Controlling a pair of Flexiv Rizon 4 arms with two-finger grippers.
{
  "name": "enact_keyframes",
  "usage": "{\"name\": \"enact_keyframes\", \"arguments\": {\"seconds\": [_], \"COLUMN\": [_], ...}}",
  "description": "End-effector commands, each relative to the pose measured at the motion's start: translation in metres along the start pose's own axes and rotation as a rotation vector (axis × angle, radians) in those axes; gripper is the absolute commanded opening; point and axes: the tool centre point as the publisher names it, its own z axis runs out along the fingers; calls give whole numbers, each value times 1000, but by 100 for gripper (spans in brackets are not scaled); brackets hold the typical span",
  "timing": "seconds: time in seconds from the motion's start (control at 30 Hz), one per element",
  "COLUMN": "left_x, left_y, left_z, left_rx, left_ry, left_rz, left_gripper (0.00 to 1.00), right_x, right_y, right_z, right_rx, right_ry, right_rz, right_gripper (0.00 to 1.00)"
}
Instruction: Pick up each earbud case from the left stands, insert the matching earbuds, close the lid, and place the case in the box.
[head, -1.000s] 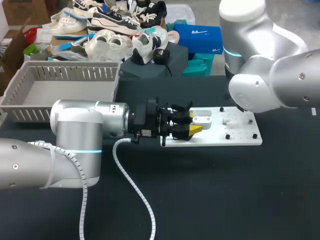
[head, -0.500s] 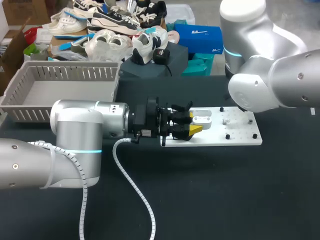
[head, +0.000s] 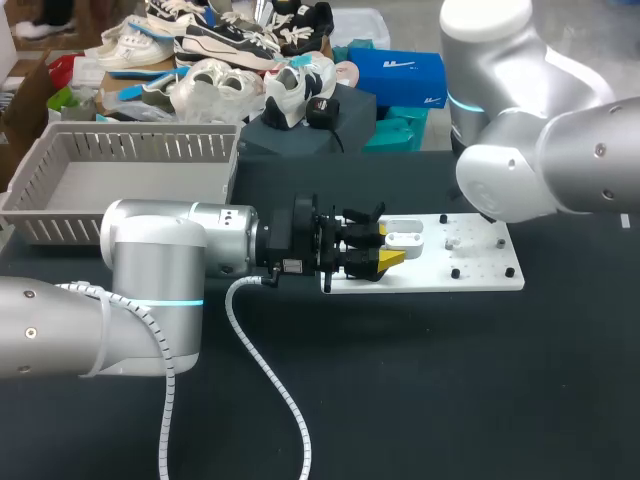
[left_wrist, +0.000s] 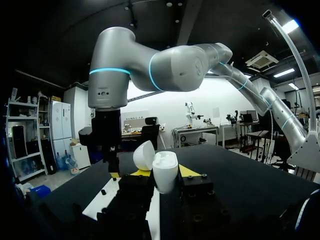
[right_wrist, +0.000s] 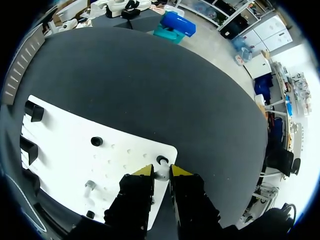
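My left gripper (head: 386, 243) lies level over the left end of the white board (head: 470, 276), shut on a white earbud case (head: 405, 238). In the left wrist view the case (left_wrist: 166, 165) stands upright between the yellow tips of that gripper (left_wrist: 165, 175), its lid (left_wrist: 144, 156) tipped open. My right arm (head: 530, 170) hangs over the board's right end, and its own bulk hides its gripper in the head view. From the right wrist, the right gripper (right_wrist: 161, 172) points down at the board's (right_wrist: 75, 145) corner, shut on a small white earbud (right_wrist: 160, 175) beside a black ring (right_wrist: 161, 160).
A grey slatted basket (head: 130, 170) sits at the back left of the black table. Black pegs (right_wrist: 96, 141) and another small white piece (right_wrist: 90, 186) stand on the board. Shoes and boxes are piled behind the table's far edge.
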Motion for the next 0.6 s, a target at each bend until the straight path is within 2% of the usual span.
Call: {"name": "enact_keyframes", "arguments": {"seconds": [0.03, 0.2, 0.37, 0.6], "left_x": [1, 1, 1, 1], "left_y": [1, 1, 1, 1], "left_z": [0, 0, 0, 0], "left_rx": [1, 1, 1, 1], "left_ry": [-1, -1, -1, -1], "left_rz": [0, 0, 0, 0], "left_gripper": [0, 0, 0, 0], "right_x": [4, 11, 29, 57], "right_y": [-1, -1, 2, 14], "right_z": [-10, -31, -64, -140], "right_rx": [9, 14, 22, 58], "right_ry": [-9, -30, -63, -161], "right_rz": [9, 31, 38, 34], "right_gripper": [0, 0, 0, 0]}}
